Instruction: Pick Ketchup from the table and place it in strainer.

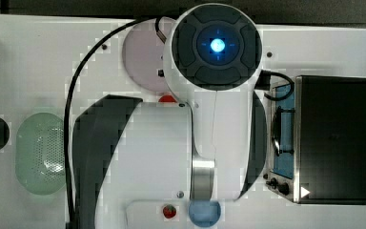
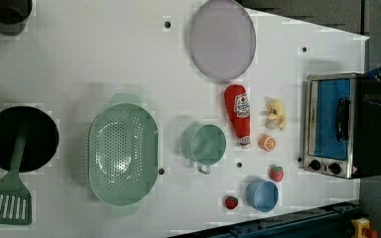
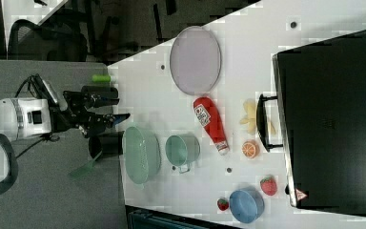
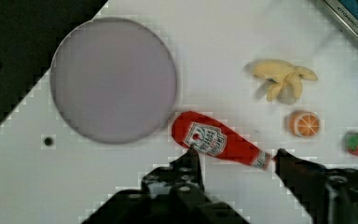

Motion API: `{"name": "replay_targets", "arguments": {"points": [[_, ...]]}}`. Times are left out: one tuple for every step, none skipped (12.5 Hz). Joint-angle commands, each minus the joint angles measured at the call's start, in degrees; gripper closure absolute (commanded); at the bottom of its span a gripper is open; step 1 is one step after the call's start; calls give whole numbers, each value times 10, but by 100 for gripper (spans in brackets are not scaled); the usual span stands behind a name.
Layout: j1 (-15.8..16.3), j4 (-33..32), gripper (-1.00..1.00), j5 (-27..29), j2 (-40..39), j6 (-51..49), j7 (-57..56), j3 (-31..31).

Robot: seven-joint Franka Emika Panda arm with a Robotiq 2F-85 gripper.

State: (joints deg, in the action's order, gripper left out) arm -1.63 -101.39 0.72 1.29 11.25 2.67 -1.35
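Note:
The Ketchup (image 2: pixel 238 115), a slim red bottle with a white label and pale cap, lies flat on the white table between a grey plate (image 2: pixel 222 38) and a green cup (image 2: pixel 207 145). It also shows as Ketchup (image 3: pixel 212 123) and Ketchup (image 4: pixel 219 140). The mint-green perforated strainer (image 2: pixel 123 153) stands beyond the cup, seen too as strainer (image 3: pixel 142 153) and strainer (image 1: pixel 40 152). My gripper (image 4: pixel 237 156) hangs open well above the table, its dark fingertips (image 4: pixel 191 158) framing the bottle's cap half without touching it. In the right view the gripper (image 3: pixel 116 109) holds nothing.
A banana (image 2: pixel 275 115), an orange half (image 2: pixel 267 143), two strawberries (image 2: pixel 277 173), (image 2: pixel 231 202) and a blue cup (image 2: pixel 262 195) lie near the bottle. A toaster oven (image 2: pixel 337 124) stands on the left view's right. A black pan (image 2: pixel 21 139) and green spatula (image 2: pixel 7 198) sit past the strainer.

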Motion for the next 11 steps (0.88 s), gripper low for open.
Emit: {"name": "replay_targets", "arguments": {"points": [[-63,-49,-58,10,115,-80,-17,-34],[-63,-50,-80,10,114,-80,-17,-34],[-62,-52,-99,10,112,-79,-18,-35],[-62,-55,-100,10,107,-73,-24,-37],[-62,-61,-100,10,100,-65,-29,-39],[-62,-68,-100,10,90,-55,-35,-41],[-61,-75,-100,11,79,-43,-40,-44],[-61,-83,-100,10,67,-30,-51,-47],[-60,-91,-100,11,53,-17,-70,-50],[-60,-99,-100,10,39,-3,-99,-54],[-60,-107,-100,10,24,13,-134,-58]]}}
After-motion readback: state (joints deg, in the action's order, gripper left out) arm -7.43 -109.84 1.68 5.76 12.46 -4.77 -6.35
